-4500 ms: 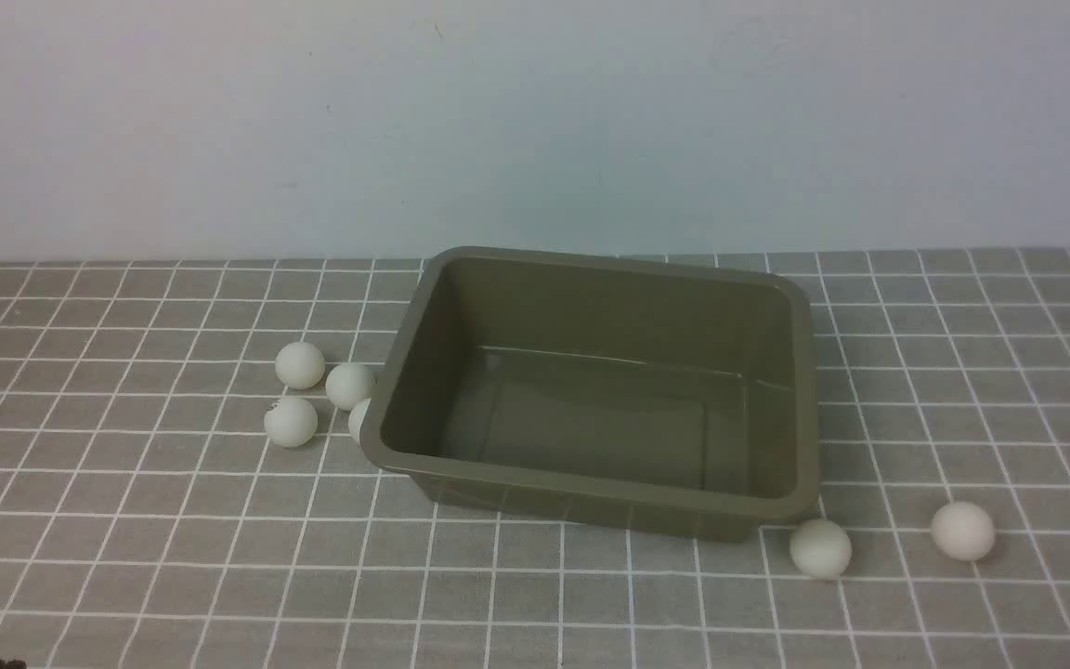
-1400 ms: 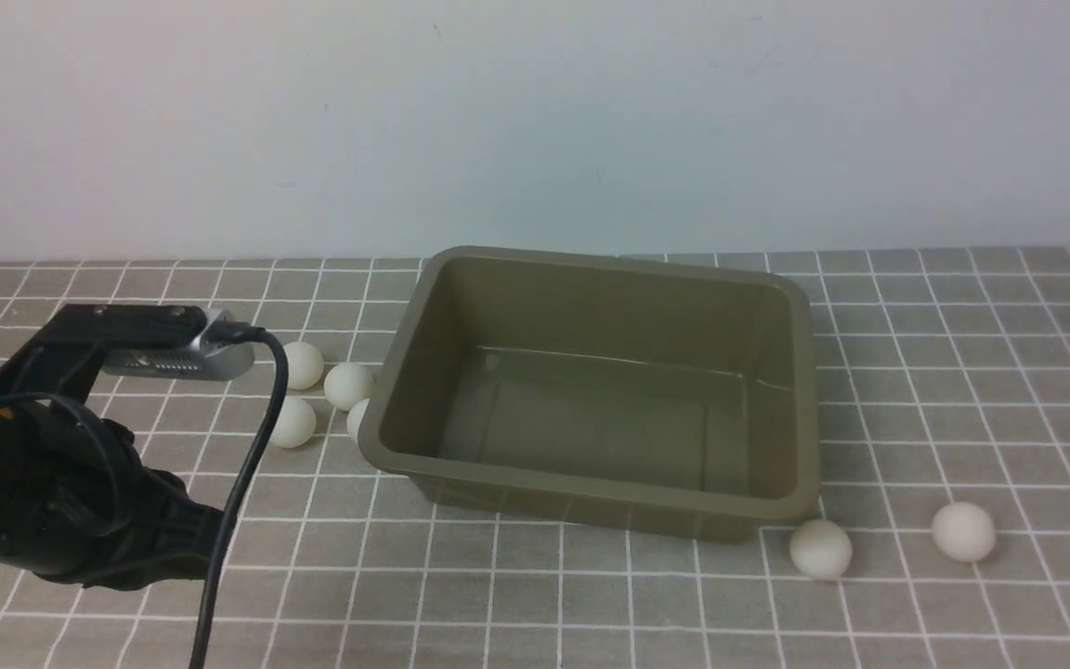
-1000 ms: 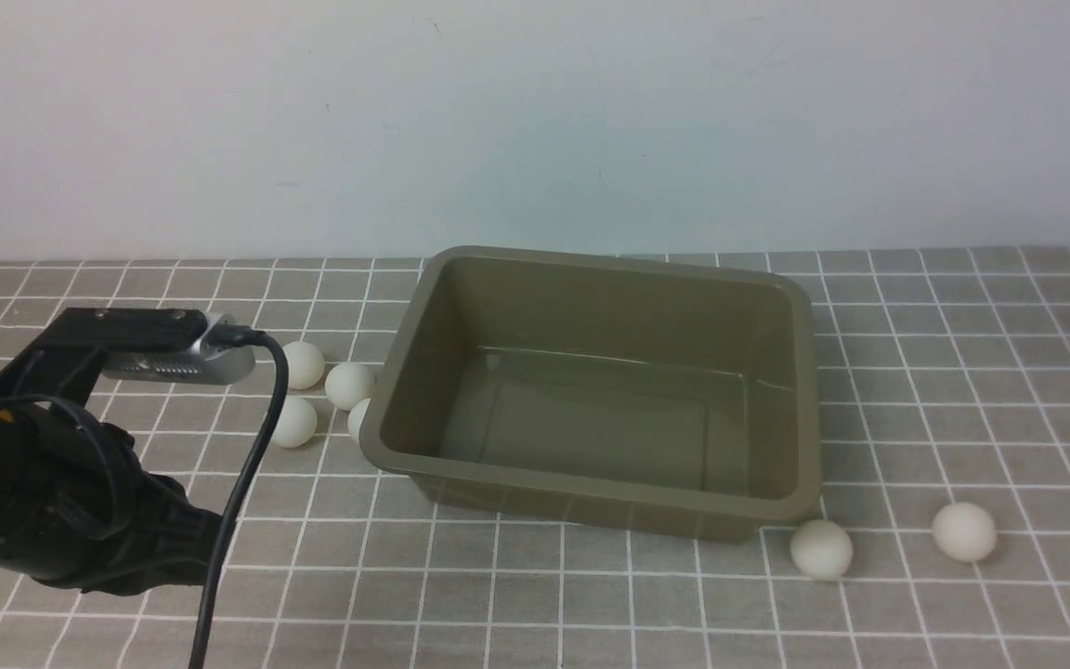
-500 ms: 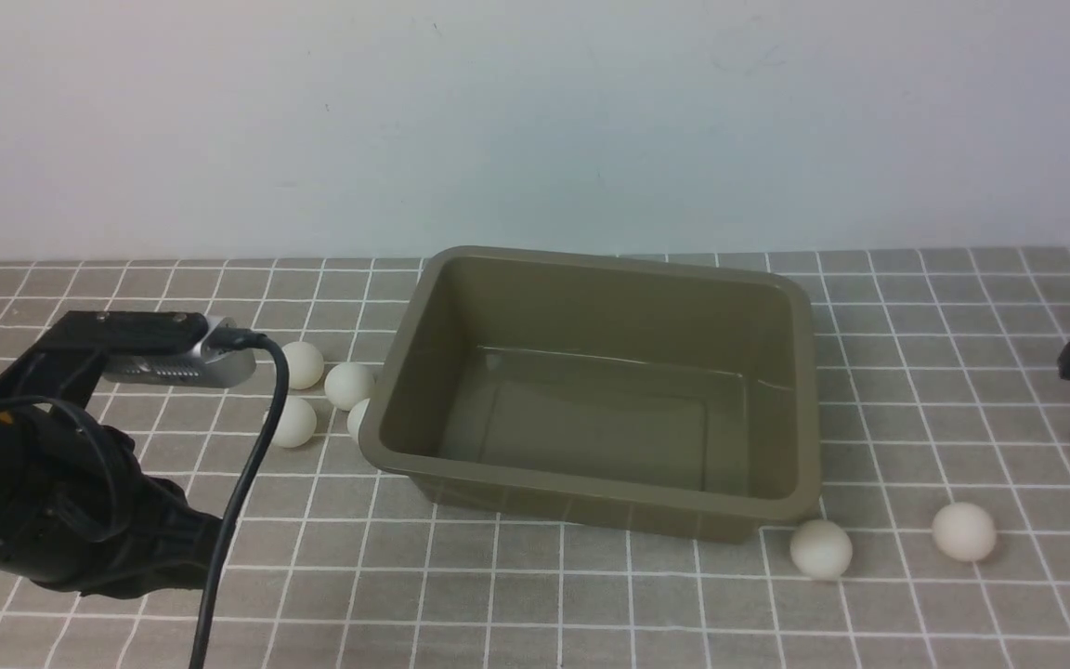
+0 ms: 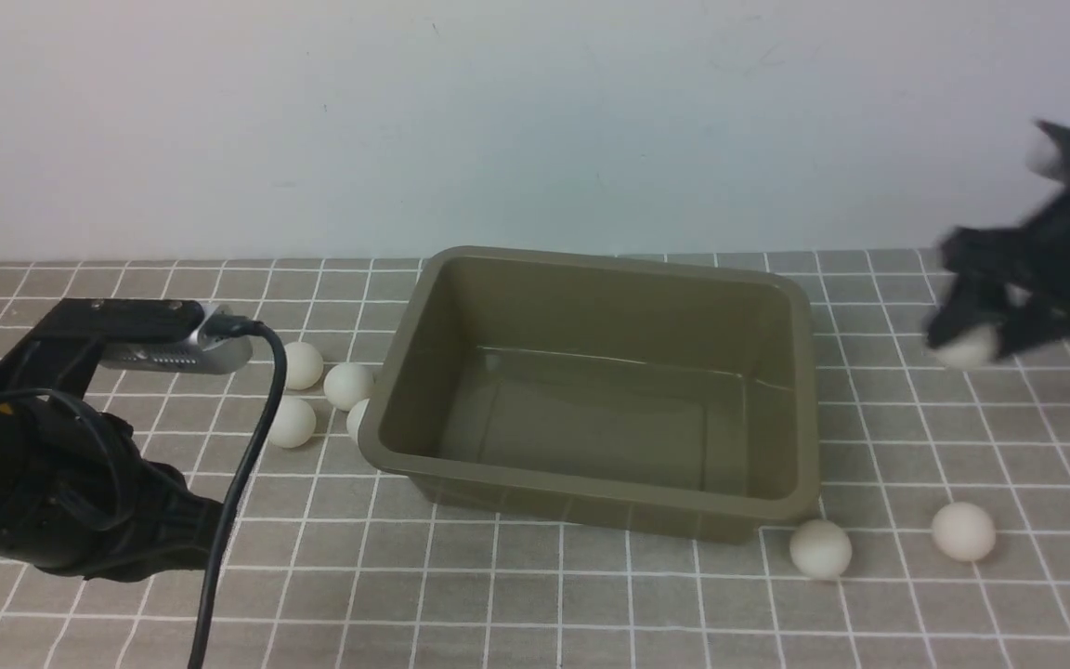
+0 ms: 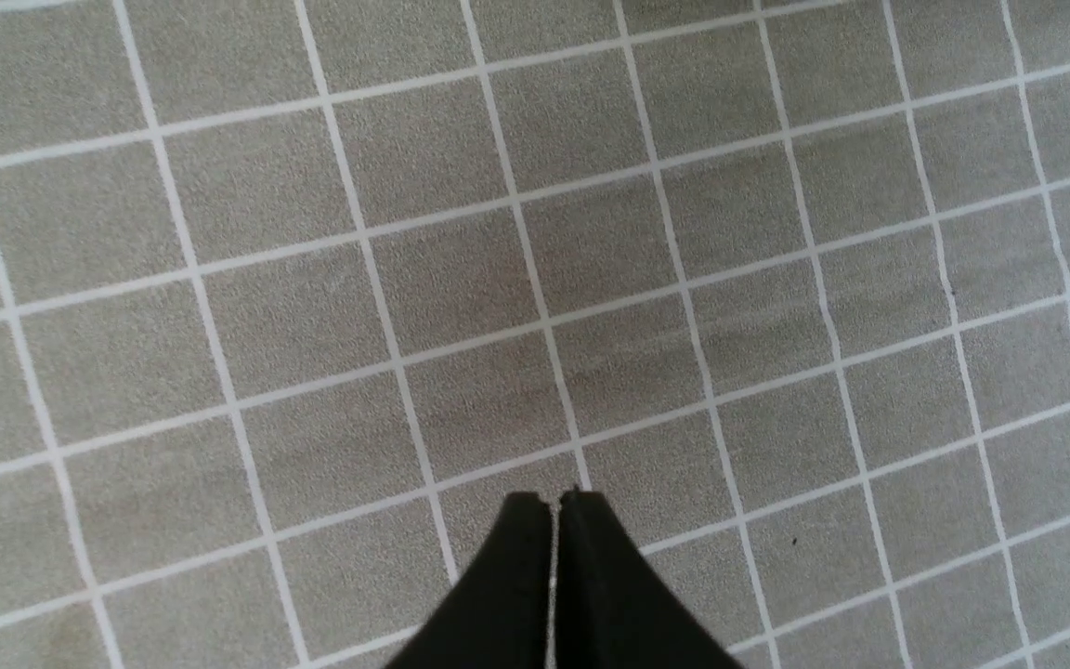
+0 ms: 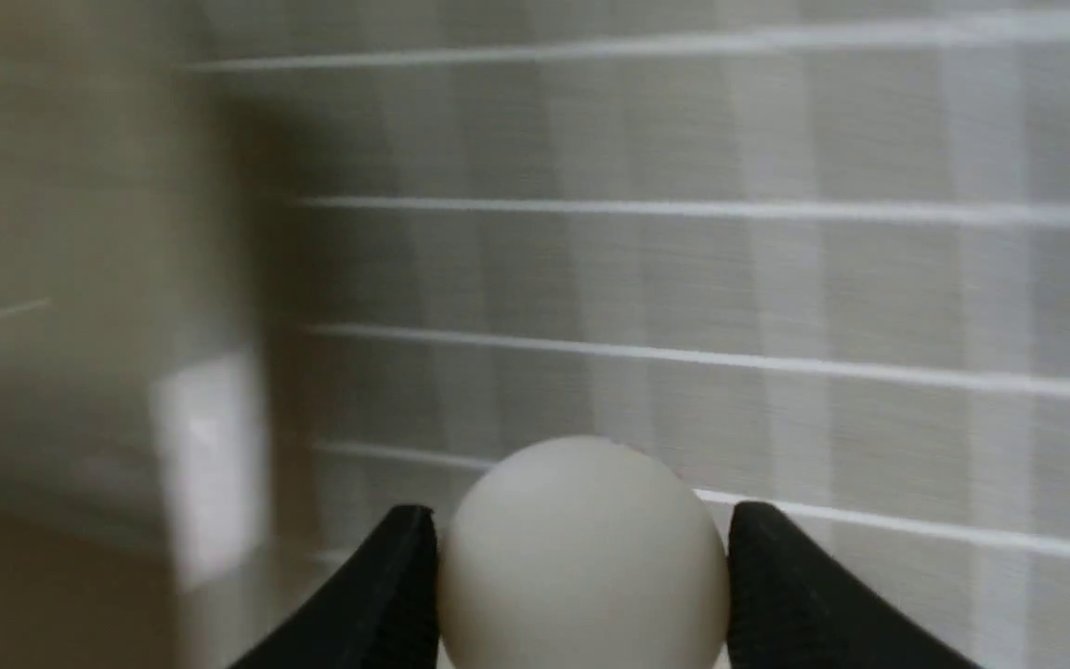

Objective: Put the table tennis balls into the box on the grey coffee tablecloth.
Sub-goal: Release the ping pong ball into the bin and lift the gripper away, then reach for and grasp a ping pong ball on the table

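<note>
The right hand (image 5: 962,346) (motion-blurred) hangs above the cloth (image 5: 535,595), right of the box (image 5: 591,488), grasping a ball (image 7: 581,557). The left hand (image 6: 554,506), clenched and empty, sits low, left of the box.

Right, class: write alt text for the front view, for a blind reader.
The right gripper holds one white ball above the tablecloth, right of the empty olive box. Four balls lie left of the box, two at its near right.
</note>
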